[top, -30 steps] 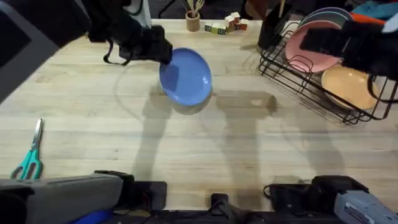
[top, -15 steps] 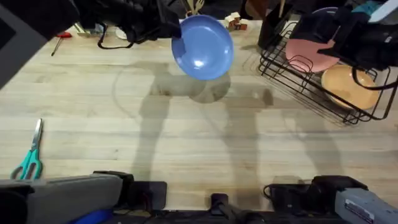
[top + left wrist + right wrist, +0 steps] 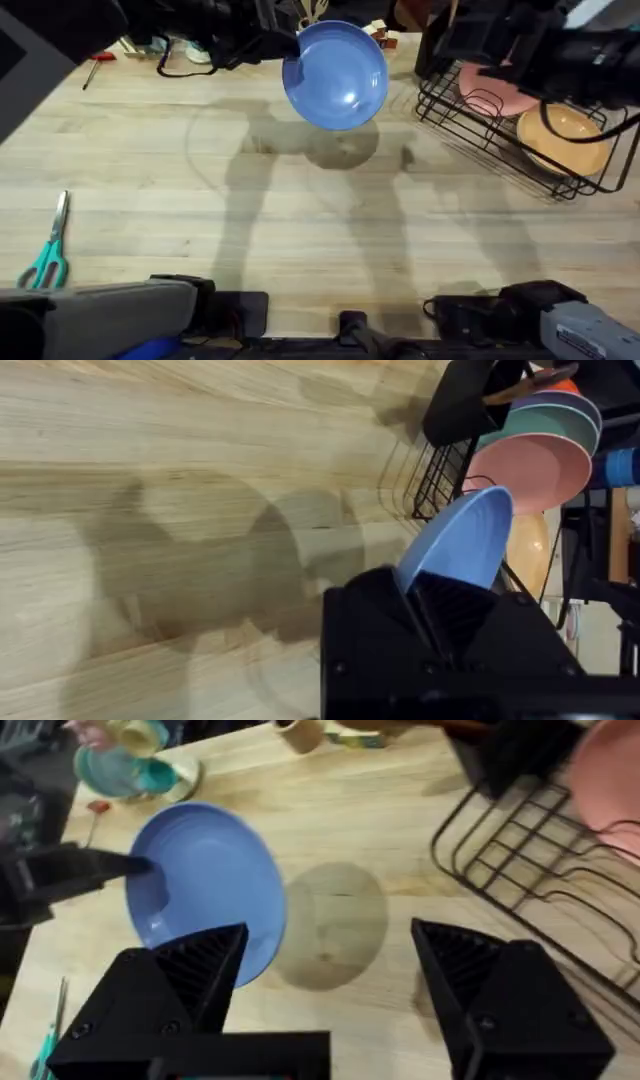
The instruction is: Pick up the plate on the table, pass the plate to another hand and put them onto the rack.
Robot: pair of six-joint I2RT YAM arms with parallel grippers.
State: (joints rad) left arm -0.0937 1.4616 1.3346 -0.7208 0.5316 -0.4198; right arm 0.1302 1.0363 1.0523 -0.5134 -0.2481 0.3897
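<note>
The blue plate (image 3: 335,75) hangs tilted in the air above the table (image 3: 300,230), and its round shadow falls on the wood below it. My left gripper (image 3: 283,46) is shut on the plate's left rim; in the left wrist view the plate (image 3: 460,540) rises from between the jaws. The right gripper (image 3: 330,932) stands wide open and holds nothing, with the plate (image 3: 210,885) a little ahead of it, untouched. To the right of the plate stands the black wire rack (image 3: 470,135).
In the rack stand a pink plate (image 3: 495,85) and an orange-yellow dish (image 3: 565,135). Teal-handled scissors (image 3: 45,255) lie at the near left. A wooden cup (image 3: 313,12) and small blocks (image 3: 375,32) sit along the far edge. A red tool (image 3: 97,58) lies at the far left.
The left arm has lifted the plate and carried it right and toward the far edge, closer to the rack. The right arm has shifted left over the rack.
</note>
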